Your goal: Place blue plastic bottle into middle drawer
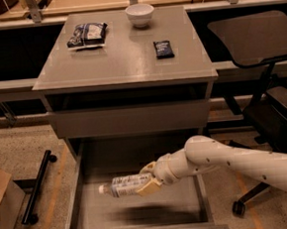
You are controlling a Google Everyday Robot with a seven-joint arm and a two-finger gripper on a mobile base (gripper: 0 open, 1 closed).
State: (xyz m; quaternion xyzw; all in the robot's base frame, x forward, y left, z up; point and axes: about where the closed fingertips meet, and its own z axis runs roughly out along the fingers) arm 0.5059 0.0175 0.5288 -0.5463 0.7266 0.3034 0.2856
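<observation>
The blue plastic bottle, clear with a white cap and pale label, lies on its side in the air, cap pointing left. My gripper is shut on its base end and holds it just above the floor of the open middle drawer. That drawer is deep and grey, pulled out at the bottom of the cabinet. My white arm reaches in from the right over the drawer's right wall. The bottle casts a shadow on the drawer floor below it.
The cabinet top holds a dark blue-and-white snack bag, a white bowl and a small dark packet. A shallower drawer front is shut above. An office chair stands right; a black bar and a brown box lie left.
</observation>
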